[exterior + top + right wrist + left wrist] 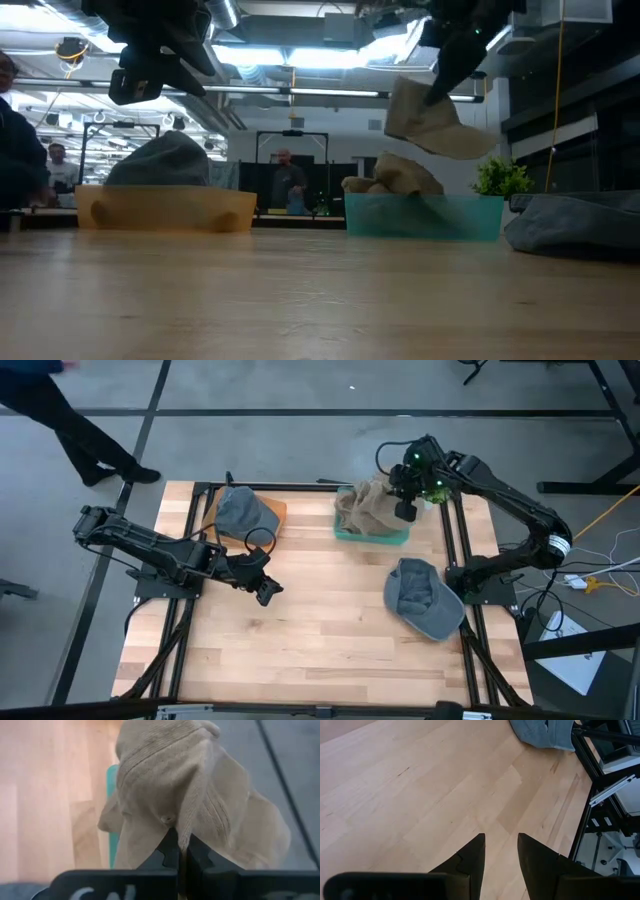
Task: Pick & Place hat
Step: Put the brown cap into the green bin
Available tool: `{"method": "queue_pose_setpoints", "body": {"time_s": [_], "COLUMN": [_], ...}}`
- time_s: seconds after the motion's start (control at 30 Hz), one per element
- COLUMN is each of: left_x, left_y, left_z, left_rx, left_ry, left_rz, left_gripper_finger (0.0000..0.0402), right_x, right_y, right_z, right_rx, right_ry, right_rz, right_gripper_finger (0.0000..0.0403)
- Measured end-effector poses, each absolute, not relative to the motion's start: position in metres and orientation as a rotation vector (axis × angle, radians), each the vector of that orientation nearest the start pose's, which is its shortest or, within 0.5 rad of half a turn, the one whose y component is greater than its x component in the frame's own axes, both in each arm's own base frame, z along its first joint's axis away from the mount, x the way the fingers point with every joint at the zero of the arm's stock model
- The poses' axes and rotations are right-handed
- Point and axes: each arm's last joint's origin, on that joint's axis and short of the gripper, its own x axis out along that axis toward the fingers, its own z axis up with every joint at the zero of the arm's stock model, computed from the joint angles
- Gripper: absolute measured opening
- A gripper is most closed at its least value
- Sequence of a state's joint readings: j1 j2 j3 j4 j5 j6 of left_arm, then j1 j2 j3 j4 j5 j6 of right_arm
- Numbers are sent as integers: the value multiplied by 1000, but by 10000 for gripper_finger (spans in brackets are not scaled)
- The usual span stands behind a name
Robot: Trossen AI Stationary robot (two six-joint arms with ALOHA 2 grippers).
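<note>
- Near edge of the desk (300,650), 6 o'clock in the high view: bare wood is seen.
- At 4 o'clock, a grey hat (424,598) is found lying flat on the desk, well apart from both bins.
- At 9 o'clock, the left gripper (266,590) is held above bare wood near the desk's middle; its fingers (470,862) are set narrowly apart with nothing between them, as shown in the left wrist view.
- At 11 o'clock, an orange bin (262,520) is noted at the far edge, with a second grey hat (243,512) resting in it; in the low view the hat is seen domed above the rim.
- At 1 o'clock, a teal bin (372,532) is noted at the far edge, with tan hats (392,177) piled in it.
- Above the teal bin, the right gripper (405,510) is raised; its fingers are closed on a tan hat (180,795), which hangs clear of the pile in the low view.
- Beyond the desk, people (288,182) are seen in the room.
</note>
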State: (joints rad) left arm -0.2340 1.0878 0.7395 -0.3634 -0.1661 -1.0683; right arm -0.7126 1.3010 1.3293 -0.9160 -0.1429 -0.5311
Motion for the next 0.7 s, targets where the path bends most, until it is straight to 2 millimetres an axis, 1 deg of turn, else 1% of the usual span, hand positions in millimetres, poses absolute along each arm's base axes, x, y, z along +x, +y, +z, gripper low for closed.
{"method": "queue_pose_setpoints", "body": {"time_s": [0.17, 0.3, 0.43, 0.7], "left_x": [216, 216, 216, 216], "left_y": [-47, -47, -47, -47], "left_z": [247, 247, 247, 247], "left_rx": [-883, -883, -882, -882], "left_ry": [655, 655, 655, 656], "left_rz": [310, 310, 310, 309], "left_gripper_finger": [109, 111, 109, 108], "right_x": [188, 189, 190, 192], "right_y": [-170, -171, -170, -170], "right_z": [332, 324, 320, 320], "right_rx": [-83, -70, -67, -108], "right_ry": [966, 954, 946, 912], "right_rz": [-291, -259, -239, -171], "right_gripper_finger": [3, 3, 3, 3]}}
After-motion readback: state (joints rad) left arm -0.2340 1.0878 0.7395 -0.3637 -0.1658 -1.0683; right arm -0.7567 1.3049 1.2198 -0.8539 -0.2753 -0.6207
